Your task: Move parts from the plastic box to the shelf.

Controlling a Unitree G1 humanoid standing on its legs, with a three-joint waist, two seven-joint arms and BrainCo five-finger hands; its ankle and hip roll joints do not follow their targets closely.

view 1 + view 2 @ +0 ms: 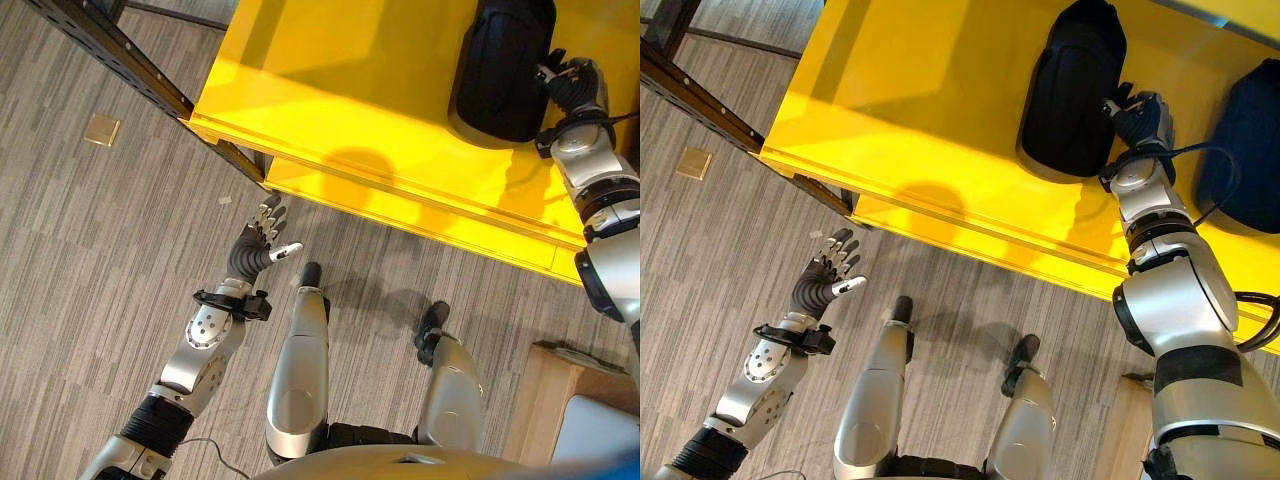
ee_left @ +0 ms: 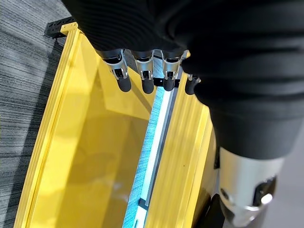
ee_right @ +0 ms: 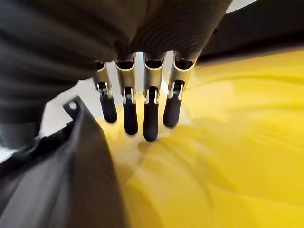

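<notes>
A black rounded part [image 1: 500, 70] lies on the yellow shelf [image 1: 330, 100]. My right hand [image 1: 572, 85] is right beside it, at its right side. In the right wrist view its fingers [image 3: 147, 114] reach out straight over the yellow surface, and the black part [image 3: 61, 180] sits alongside them, not gripped. A second black part [image 1: 1250, 150] lies further right on the shelf. My left hand [image 1: 258, 240] hangs low in front of the shelf's front edge, fingers [image 2: 145, 78] spread and holding nothing.
A dark metal shelf beam [image 1: 110, 50] runs diagonally at the upper left. A small tan square [image 1: 102, 130] lies on the grey carpet. A wooden-coloured box [image 1: 560, 400] with something pale inside stands at the lower right.
</notes>
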